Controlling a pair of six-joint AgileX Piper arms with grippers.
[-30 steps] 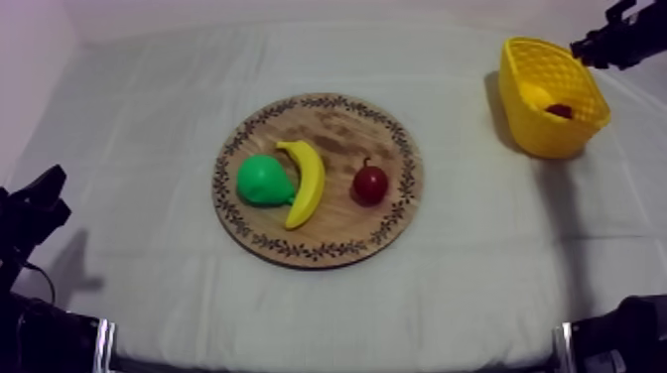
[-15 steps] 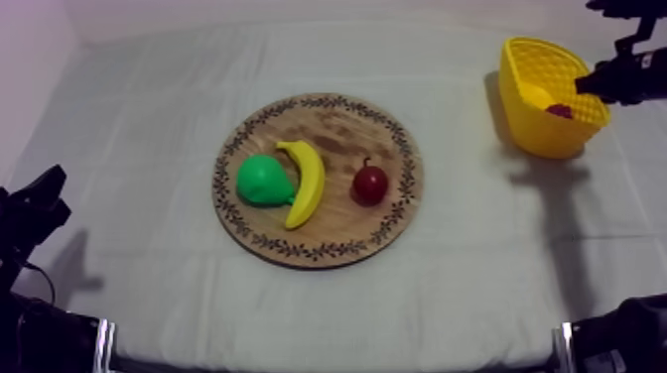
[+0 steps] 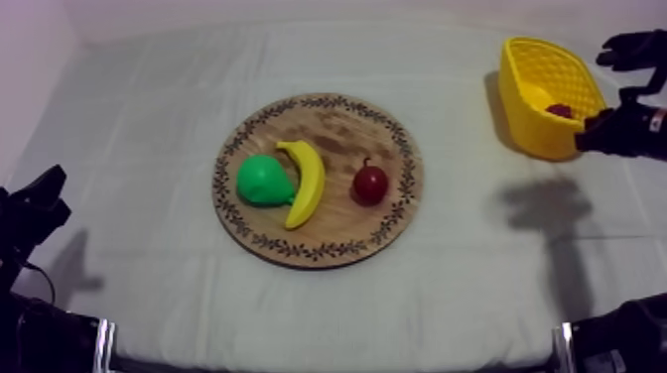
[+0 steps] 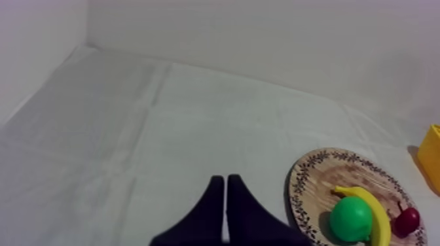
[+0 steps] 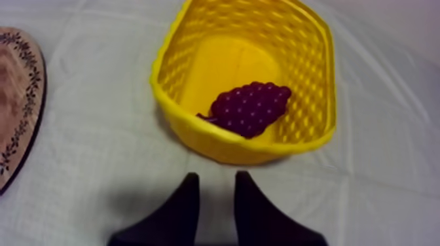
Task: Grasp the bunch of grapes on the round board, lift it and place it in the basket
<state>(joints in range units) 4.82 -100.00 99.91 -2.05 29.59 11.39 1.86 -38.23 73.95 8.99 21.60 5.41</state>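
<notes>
The purple bunch of grapes [image 5: 251,108] lies inside the yellow basket [image 5: 306,46], against its near wall. In the top view the grapes [image 3: 559,111] show as a dark patch in the basket [image 3: 541,134] at the far right. My right gripper [image 5: 216,196] is open with nothing between its fingers, just short of the basket's near rim. From above, that gripper [image 3: 588,139] sits beside the basket's front right corner. My left gripper [image 4: 226,196] is shut on nothing, and it rests low at the left [image 3: 35,210].
The round wooden board [image 3: 328,124] lies mid-table with a green pear [image 3: 263,181], a banana [image 3: 306,182] and a small red fruit [image 3: 370,185] on it. The board [image 4: 314,170] also lies ahead and right of my left gripper. Its rim [image 5: 16,124] is near the basket.
My right arm has come down from behind the basket to its front right corner, and its shadow has slid toward the front. The left arm and the fruit have not moved.
</notes>
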